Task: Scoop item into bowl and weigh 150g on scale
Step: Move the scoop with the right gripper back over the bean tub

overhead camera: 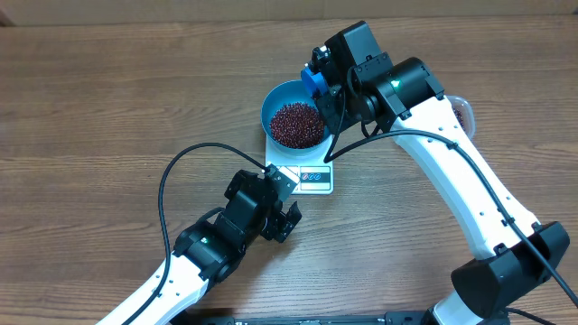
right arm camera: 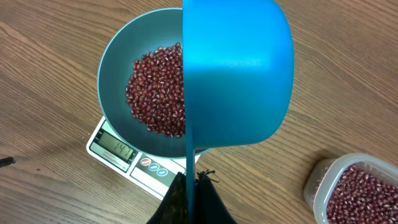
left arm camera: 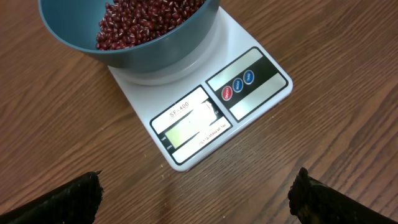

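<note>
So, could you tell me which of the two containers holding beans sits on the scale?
The round blue bowl, atop the white scale; the clear tub stands apart on the table.

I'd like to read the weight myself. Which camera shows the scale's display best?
The right wrist view: the display faces the camera with dark digits visible. The left wrist view shows it larger, but no digits can be made out. Overhead, the scale is tiny, half under the bowl.
</note>
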Tool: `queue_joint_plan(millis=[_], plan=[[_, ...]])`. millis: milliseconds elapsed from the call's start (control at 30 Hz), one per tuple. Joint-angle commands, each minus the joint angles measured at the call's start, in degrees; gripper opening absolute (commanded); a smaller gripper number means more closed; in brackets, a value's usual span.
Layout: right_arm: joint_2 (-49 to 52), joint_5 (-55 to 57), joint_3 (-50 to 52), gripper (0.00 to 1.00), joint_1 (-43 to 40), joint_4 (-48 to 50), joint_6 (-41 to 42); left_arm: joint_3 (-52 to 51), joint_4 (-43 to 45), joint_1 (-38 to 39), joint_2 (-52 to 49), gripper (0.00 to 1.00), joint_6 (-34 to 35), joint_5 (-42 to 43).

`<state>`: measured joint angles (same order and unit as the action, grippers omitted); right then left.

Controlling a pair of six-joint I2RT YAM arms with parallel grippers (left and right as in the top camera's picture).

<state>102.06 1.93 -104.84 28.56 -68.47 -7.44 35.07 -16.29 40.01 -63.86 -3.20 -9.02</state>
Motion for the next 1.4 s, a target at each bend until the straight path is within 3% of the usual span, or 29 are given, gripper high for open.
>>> queue_joint_plan(millis=[0, 533, 767, 1033, 1367], plan=[[-0.3, 0.6, -1.6, 0.04, 0.1, 0.3, -0.6, -0.4, 0.0, -0.2, 0.5, 1.0, -0.7, 0.0], [-0.3, 0.6, -1.6, 0.04, 0.1, -0.7, -2.3, -0.4, 0.0, -0.2, 0.5, 1.0, -0.7, 0.0], [-0.3, -0.1, -1.6, 0.04, 0.1, -1.1, 5.6, -0.4, 0.1, -0.2, 0.5, 1.0, -0.7, 0.0], [-0.3, -16.2, -1.6, 0.04, -0.9, -1.2, 13.4, -0.4, 0.1, -0.2, 0.5, 1.0, -0.7, 0.0], [-0.4, -26.3, -1.7, 0.04, -4.3, 3.2, 16.7, -0.4, 0.0, -0.3, 0.5, 0.99, -0.7, 0.0]])
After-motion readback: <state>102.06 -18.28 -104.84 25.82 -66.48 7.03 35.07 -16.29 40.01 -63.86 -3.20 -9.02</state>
